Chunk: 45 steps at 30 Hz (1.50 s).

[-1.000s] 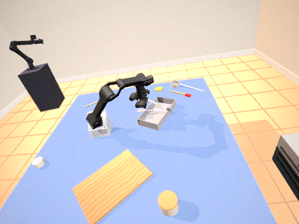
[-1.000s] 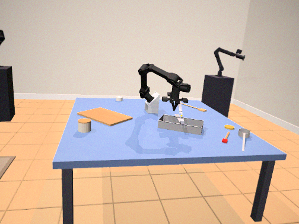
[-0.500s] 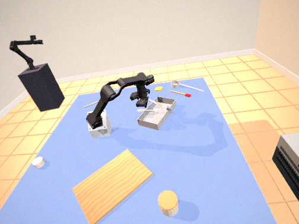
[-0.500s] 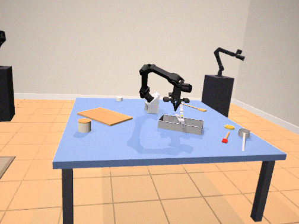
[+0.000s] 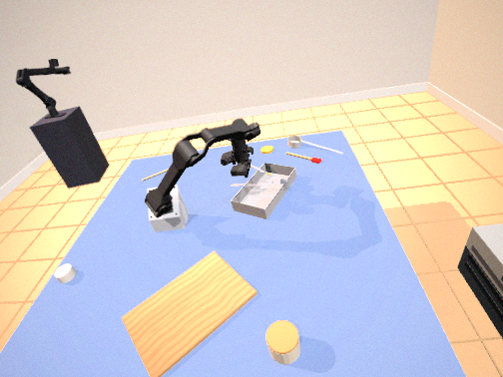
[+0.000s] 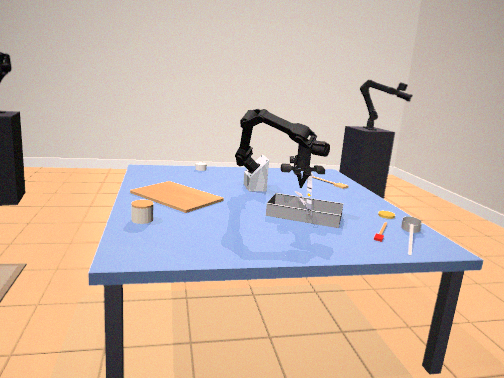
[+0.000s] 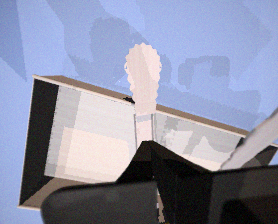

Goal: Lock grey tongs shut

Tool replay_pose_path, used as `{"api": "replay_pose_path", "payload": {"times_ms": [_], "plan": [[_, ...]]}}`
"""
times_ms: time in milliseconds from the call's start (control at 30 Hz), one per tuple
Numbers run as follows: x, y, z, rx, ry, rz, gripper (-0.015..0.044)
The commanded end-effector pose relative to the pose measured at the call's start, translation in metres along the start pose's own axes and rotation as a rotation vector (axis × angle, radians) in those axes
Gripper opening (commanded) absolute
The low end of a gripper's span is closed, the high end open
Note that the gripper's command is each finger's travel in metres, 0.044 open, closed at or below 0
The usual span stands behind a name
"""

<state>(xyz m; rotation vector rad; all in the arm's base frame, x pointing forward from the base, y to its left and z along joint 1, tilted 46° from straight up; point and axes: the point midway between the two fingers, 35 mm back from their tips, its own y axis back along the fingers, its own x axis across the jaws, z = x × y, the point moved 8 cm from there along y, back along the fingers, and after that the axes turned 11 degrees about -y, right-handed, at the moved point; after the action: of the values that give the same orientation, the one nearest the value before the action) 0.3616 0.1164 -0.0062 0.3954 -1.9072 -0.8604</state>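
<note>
The tongs (image 5: pixel 241 185) (image 6: pixel 309 181) (image 7: pixel 143 75) are spread open over the roasting tin (image 5: pixel 250 210) (image 6: pixel 285 215) (image 7: pixel 37 145). In the wrist view one scalloped tip reaches past the tin's long wall; the other arm slants in at the right edge. My gripper (image 5: pixel 241 175) (image 6: pixel 302 186) (image 7: pixel 147 145) is shut and points down just above the tongs, at the tin's near side to the arm base. One tongs arm passes beneath the fingertips; I see nothing held. The fingers hide the hinge area. The wooden board (image 5: pixel 190 313) (image 6: pixel 175 195) bears nothing.
A jar with a tan lid (image 5: pixel 282 337) (image 6: pixel 142 212) stands near the board. A yellow disc (image 5: pixel 266 150) (image 6: pixel 386 214), a red-headed brush (image 5: pixel 316 161) (image 6: pixel 379 237) and a long-handled pan (image 5: pixel 294 142) (image 6: pixel 411 225) lie beyond the tin. A white round piece (image 5: pixel 65 273) (image 6: pixel 201 167) is at the table edge.
</note>
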Motion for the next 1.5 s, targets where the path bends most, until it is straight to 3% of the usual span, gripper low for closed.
{"api": "replay_pose_path", "payload": {"times_ms": [0,867,1467], "plan": [[-0.006,-0.002,0.002,-0.007,-0.003,0.003,-0.015],[-0.046,-0.003,0.012,-0.007,-0.004,0.001,-0.015],[-0.046,-0.001,0.013,-0.001,0.001,-0.002,-0.015]]}}
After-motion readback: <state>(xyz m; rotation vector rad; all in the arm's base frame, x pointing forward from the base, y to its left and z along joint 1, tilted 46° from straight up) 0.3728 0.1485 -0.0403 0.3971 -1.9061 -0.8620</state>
